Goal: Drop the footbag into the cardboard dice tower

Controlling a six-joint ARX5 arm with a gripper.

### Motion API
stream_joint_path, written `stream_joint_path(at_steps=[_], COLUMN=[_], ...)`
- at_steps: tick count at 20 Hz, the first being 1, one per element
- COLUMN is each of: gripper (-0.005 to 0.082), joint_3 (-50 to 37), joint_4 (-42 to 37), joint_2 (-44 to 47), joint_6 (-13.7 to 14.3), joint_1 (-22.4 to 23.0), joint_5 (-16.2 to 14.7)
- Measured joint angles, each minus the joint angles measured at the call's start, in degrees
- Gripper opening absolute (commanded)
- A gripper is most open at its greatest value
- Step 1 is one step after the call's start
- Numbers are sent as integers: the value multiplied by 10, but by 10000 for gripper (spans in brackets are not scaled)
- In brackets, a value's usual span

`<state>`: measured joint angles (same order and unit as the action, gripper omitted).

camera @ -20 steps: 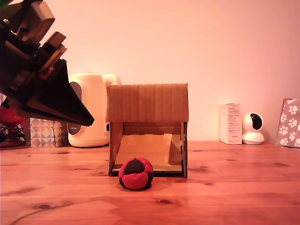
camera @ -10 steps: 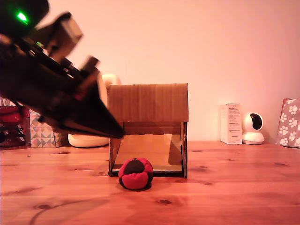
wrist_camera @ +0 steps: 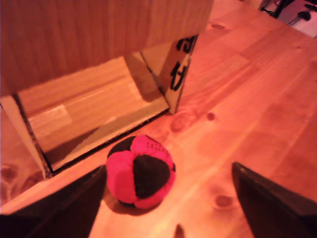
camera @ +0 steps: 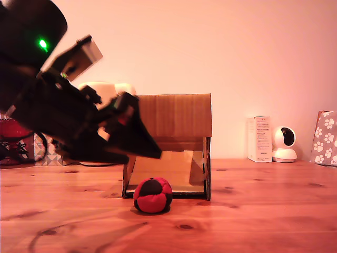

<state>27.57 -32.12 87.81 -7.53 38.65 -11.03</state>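
The footbag (camera: 152, 195), a small red and black stitched ball, lies on the wooden table just in front of the cardboard dice tower (camera: 166, 116). The tower's lower front opening shows its sloped ramp (camera: 167, 169). My gripper (camera: 156, 154) hangs above and to the exterior view's left of the footbag, its tip in front of the tower's left front edge. In the wrist view the footbag (wrist_camera: 140, 171) sits ahead of the gripper (wrist_camera: 168, 168), whose dark fingers (wrist_camera: 267, 198) stand wide apart and open, touching nothing. The tower (wrist_camera: 89, 39) fills that view's far side.
A white kettle-like appliance (camera: 102, 89) and a patterned tissue box (camera: 47, 150) stand behind the arm. At the exterior view's right stand a white carton (camera: 259, 138), a small white camera (camera: 284, 144) and a paw-print box (camera: 325, 138).
The arm has swung from the exterior view's far left toward the right and lower, now overlapping the tower's left front. The footbag has not moved.
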Motion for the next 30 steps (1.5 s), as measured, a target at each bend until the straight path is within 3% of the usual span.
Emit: stream_joint_path(at_steps=[9,15,25,26,27,29,30], gripper=[780,780,769,713,599,245,107], joint_3=[0,18,49,52,54,54,54], joint_4=[-104,-107,-107,-105,-103,-101,-99], joint_2=[108,126,182,182,182,182,182], joint_6=[-29,-54,-54,-54,-54,-55,-55], joint_1=[0,0,0,0,0,0,0], joint_5=[24,28,32,32,32,32,32])
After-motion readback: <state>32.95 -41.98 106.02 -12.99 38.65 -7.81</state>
